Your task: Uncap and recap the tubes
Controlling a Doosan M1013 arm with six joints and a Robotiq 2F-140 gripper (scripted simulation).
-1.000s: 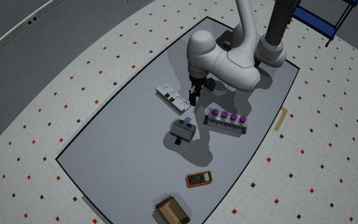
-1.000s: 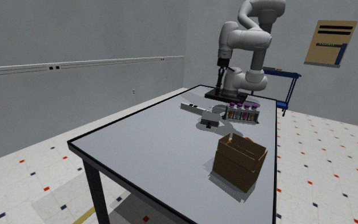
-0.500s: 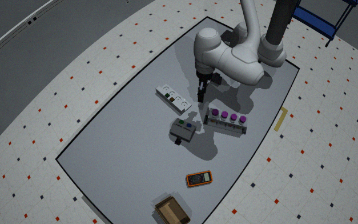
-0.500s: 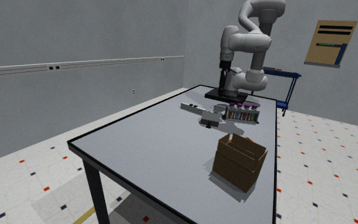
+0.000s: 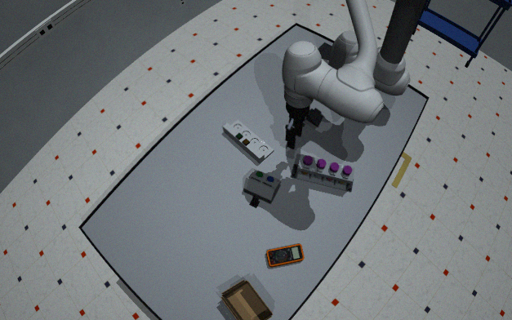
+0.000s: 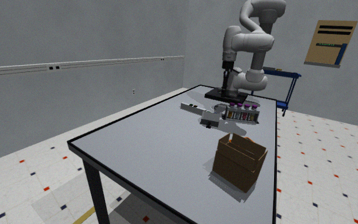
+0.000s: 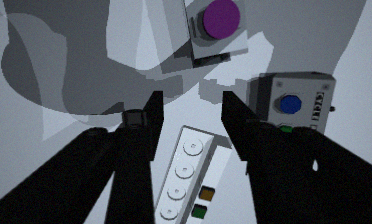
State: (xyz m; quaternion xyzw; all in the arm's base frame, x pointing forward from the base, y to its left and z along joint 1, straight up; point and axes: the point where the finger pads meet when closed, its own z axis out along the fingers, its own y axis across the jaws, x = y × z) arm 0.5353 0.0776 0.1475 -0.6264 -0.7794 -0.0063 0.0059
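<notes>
The tube rack (image 5: 327,173) holds four tubes, each with a purple cap on. The white cap tray (image 5: 247,140) lies to its left with all nests empty, and its amber and green lamps look dark. The grey key housing (image 5: 262,185) carries the green key (image 5: 259,174) and the blue key (image 5: 270,179). My gripper (image 5: 291,140) hangs above the table between the tray and the rack, fingers apart and empty. In the wrist view my gripper (image 7: 192,105) is over bare table between the tray (image 7: 192,175) and the rack, with one purple cap (image 7: 221,18) ahead and the blue key (image 7: 290,104) at the right.
An orange multimeter (image 5: 285,255) lies nearer the table's front. An open cardboard box (image 5: 246,302) stands at the front edge. The arm's base sits at the far end of the table. A blue cart (image 6: 280,83) stands beyond the table.
</notes>
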